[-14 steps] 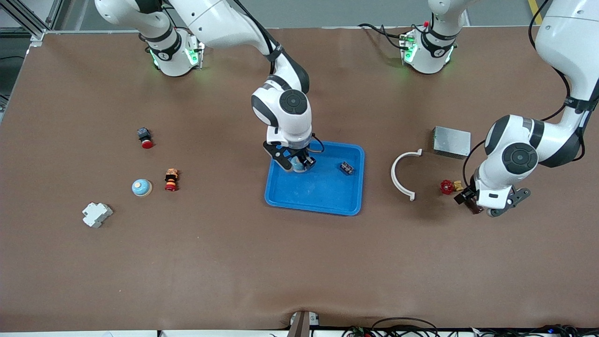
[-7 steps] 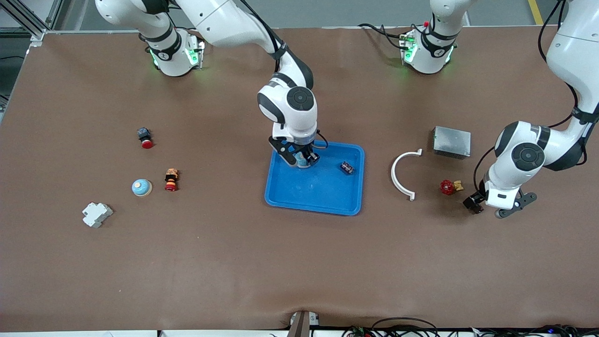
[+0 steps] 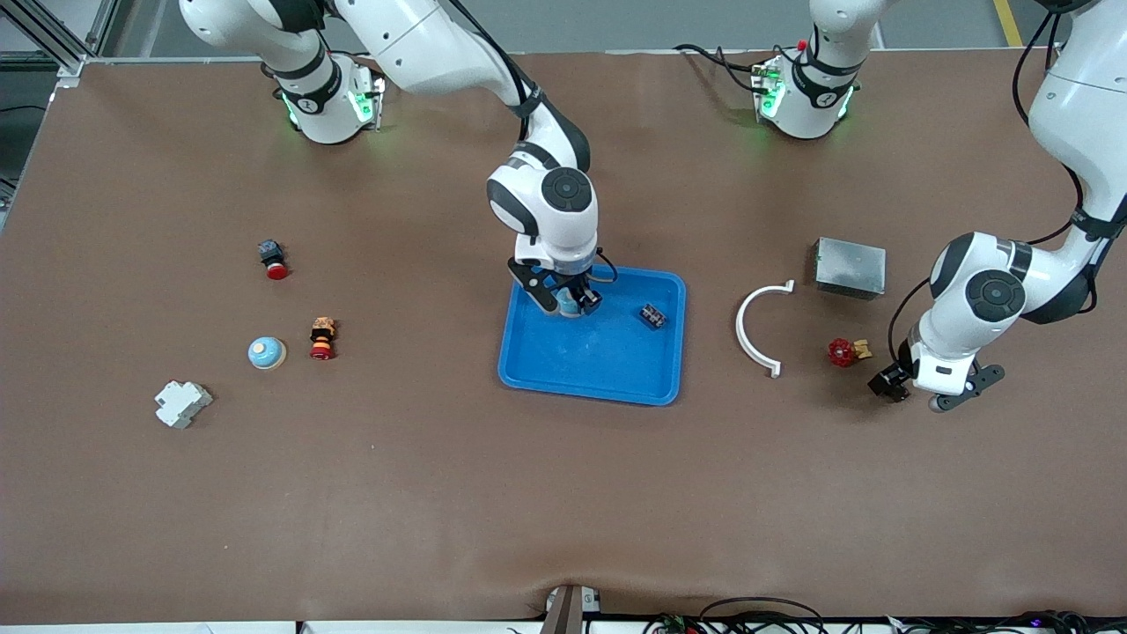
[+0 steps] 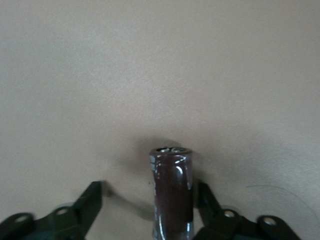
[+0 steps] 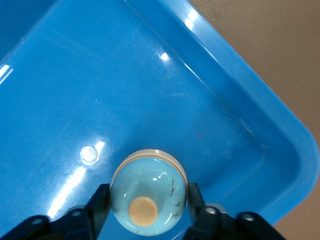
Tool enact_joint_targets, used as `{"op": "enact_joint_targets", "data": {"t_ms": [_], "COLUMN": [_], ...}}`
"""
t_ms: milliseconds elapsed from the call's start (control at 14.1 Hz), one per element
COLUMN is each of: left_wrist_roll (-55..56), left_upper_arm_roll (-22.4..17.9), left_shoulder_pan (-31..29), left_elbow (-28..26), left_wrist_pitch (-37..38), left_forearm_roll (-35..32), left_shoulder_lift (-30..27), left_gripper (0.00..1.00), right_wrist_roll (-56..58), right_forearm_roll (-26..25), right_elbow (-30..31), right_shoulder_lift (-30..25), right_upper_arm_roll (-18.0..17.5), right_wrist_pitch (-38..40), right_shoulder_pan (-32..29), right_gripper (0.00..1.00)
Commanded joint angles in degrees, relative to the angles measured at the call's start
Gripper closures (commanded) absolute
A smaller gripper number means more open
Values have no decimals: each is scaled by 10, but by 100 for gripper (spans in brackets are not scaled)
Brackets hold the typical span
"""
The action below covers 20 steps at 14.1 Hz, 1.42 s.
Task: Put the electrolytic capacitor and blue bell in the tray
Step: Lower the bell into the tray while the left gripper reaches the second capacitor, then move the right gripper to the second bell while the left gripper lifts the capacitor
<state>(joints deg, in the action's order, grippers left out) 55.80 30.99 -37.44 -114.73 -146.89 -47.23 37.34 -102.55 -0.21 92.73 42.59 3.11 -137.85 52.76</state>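
The bright-blue tray (image 3: 607, 370) lies mid-table and fills the right wrist view (image 5: 150, 75). My right gripper (image 3: 569, 305) is low over the tray corner nearest the right arm's base and is opening around a light-blue bell (image 5: 148, 192) with a beige button. My left gripper (image 3: 887, 385) is down at the table near the left arm's end. In the left wrist view a dark maroon electrolytic capacitor (image 4: 172, 195) stands between its open fingers (image 4: 148, 197). One finger is against it and the other is well apart.
A small dark component (image 3: 651, 315) lies in the tray. A second light-blue bell (image 3: 266, 353), two red-capped buttons (image 3: 274, 260) (image 3: 322, 339) and a white block (image 3: 182, 403) lie toward the right arm's end. A white arc (image 3: 755, 328), grey metal box (image 3: 850, 267) and red valve (image 3: 843, 352) lie near the left gripper.
The right gripper has carried the bell a little toward the robots' bases within the tray. The left gripper has shifted toward the left arm's end of the table and now straddles the capacitor.
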Motion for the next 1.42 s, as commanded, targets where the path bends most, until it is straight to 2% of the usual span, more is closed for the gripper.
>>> {"op": "enact_joint_targets", "data": {"t_ms": [0, 142, 283, 425, 566, 778, 991, 1132, 1345], "left_wrist_roll": [25, 27, 24, 19, 21, 26, 29, 56, 168], "left_upper_arm_roll": [7, 24, 31, 44, 70, 108, 164, 196, 229], "left_shoulder_pan": [-5, -3, -3, -1, -1, -2, -1, 1, 20], "left_elbow": [-3, -1, 4, 13, 26, 46, 85, 105, 107], "left_wrist_pitch": [-2, 5, 6, 32, 75, 141, 223, 268, 273], "left_forearm_roll": [-6, -5, -5, -5, -5, 20, 80, 110, 137], "left_shoulder_lift": [-9, -17, -21, -25, -27, -44, -46, -46, -41], "left_gripper": [100, 100, 100, 100, 100, 100, 100, 100, 100], "right_wrist_roll": [-18, -14, -9, 22, 88, 265, 440, 538, 687], "right_forearm_roll": [-15, -37, -37, -30, -33, -40, -40, -41, -40], "right_elbow": [-10, -19, -33, -72, -106, -104, -80, -38, 42], "right_shoulder_lift": [13, 10, 7, 5, -5, -45, -94, -136, -195], "right_upper_arm_roll": [7, 7, 6, 7, 7, 30, 30, 30, 30], "right_wrist_pitch": [-3, 4, 20, 77, 149, 214, 244, 238, 205], "right_shoulder_pan": [9, 8, 4, -6, -28, -66, -147, -199, -293], "right_gripper": [0, 0, 0, 0, 0, 0, 0, 0, 0]}}
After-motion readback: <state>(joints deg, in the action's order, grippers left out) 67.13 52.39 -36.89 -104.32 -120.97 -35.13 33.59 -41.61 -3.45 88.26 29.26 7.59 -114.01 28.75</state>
